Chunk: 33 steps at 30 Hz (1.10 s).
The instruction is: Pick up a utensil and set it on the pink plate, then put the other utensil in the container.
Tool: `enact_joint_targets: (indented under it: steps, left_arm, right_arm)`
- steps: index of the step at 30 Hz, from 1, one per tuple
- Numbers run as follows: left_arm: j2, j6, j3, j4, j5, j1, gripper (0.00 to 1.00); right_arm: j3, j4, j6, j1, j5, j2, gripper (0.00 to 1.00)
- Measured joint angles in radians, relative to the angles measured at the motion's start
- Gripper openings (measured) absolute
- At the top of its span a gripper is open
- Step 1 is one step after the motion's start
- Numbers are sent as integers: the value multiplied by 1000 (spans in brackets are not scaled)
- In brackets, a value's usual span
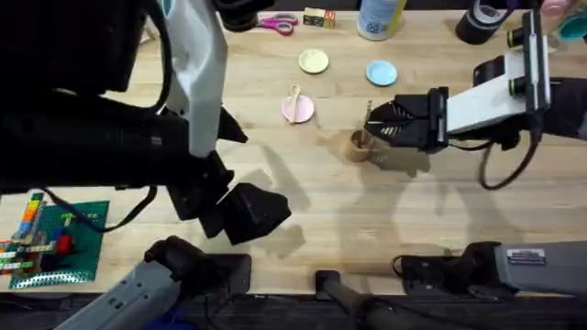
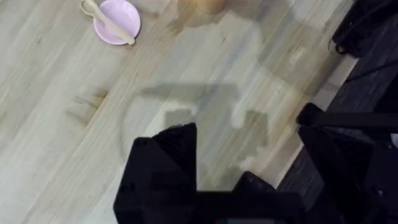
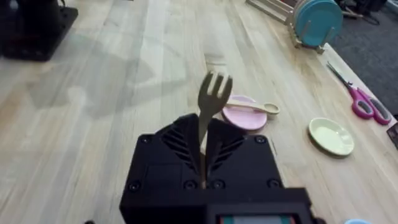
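Wooden table [image 1: 275, 229]: spoon [image 1: 294, 99] on pink plate [image 1: 298, 110]; right end effector [image 1: 371, 122] clamps fork [image 3: 211, 102] over container [image 1: 359, 145]; left end effector [image 2: 245, 143] spread.

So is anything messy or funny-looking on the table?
Nothing is spilled or broken. The spoon lies across the pink plate, its bowl poking over the rim. The right gripper holds the fork upright, tines up, at the wooden cup.

Overhead sat high above the arm bases, facing down and forward across the table [image 1: 303, 211]. Left wrist looked down from mid height; right wrist sat low, facing along the tabletop. All three shared the pink plate [image 1: 298, 109] [image 2: 116, 20] [image 3: 244, 116].
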Motion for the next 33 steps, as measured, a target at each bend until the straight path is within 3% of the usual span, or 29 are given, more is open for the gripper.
enact_joint_targets:
  steps: [7,22,23,27,33]
  left_arm:
    - [0,0,0,25,0,0,993]
    - [0,0,0,27,0,0,993]
    - [0,0,0,27,0,0,993]
    - [0,0,0,27,-1,0,993]
    - [0,0,0,27,0,0,993]
  right_arm:
    - [0,25,-85,0,0,53,34]
    - [0,5,-112,0,1,71,40]
    - [0,4,-112,0,1,71,66]
    - [0,0,-117,0,1,71,397]
    - [0,0,-122,0,-3,71,591]
